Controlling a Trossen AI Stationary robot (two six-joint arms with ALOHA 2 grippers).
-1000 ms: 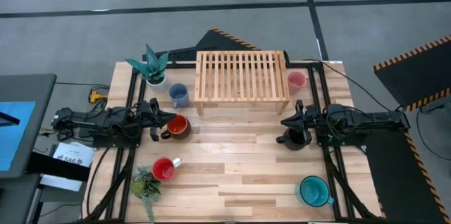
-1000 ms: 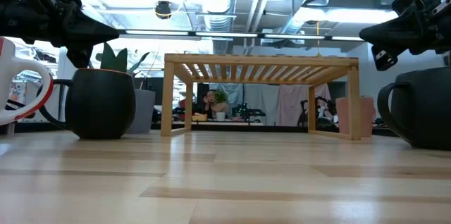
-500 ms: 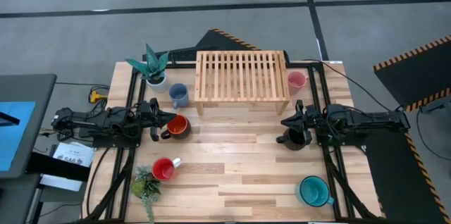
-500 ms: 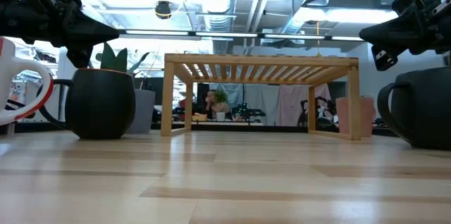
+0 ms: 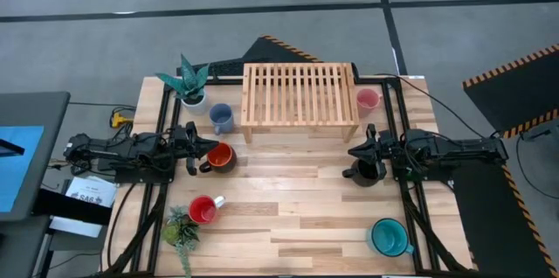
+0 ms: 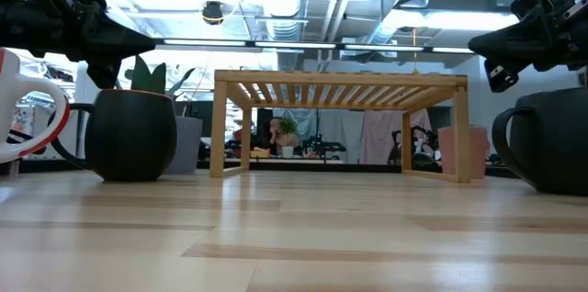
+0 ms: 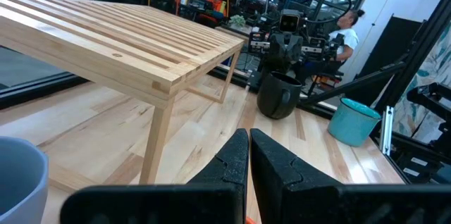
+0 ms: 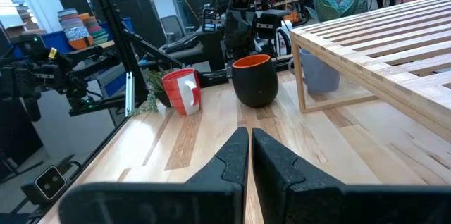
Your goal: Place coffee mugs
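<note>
From above, the pale slatted wooden rack [image 5: 300,93] sat at twelve o'clock on the plank table [image 5: 297,195], and none of the mugs was on it yet, so the placing looked barely begun. The small pink glossy mug [image 5: 368,100] stood at the rack's three o'clock side and the pale blue handled mug [image 5: 221,118] at its eight o'clock corner. The red mug [image 5: 203,210] was at seven o'clock beside a small leafy green plant [image 5: 181,228], and the teal mug [image 5: 387,236] at five o'clock. The left gripper [image 5: 201,148] lay at nine o'clock, just beside the dark mug with the orange inside [image 5: 220,157]. The right gripper [image 5: 356,150] lay at three o'clock, over the black mug [image 5: 362,173]. Each arm seemed parked by the mug nearest to it, probably to share the work by halves. In the low view both grippers hung above their mugs, apart from them, gripping nothing. In the left wrist view its fingers [image 7: 232,171] were pressed together and empty, aimed past the rack's corner toward the black mug. In the right wrist view its fingers [image 8: 236,160] were likewise pressed almost together on nothing, facing the orange-lined mug across the table. Either would likely need to spread before taking a rim or handle.
</note>
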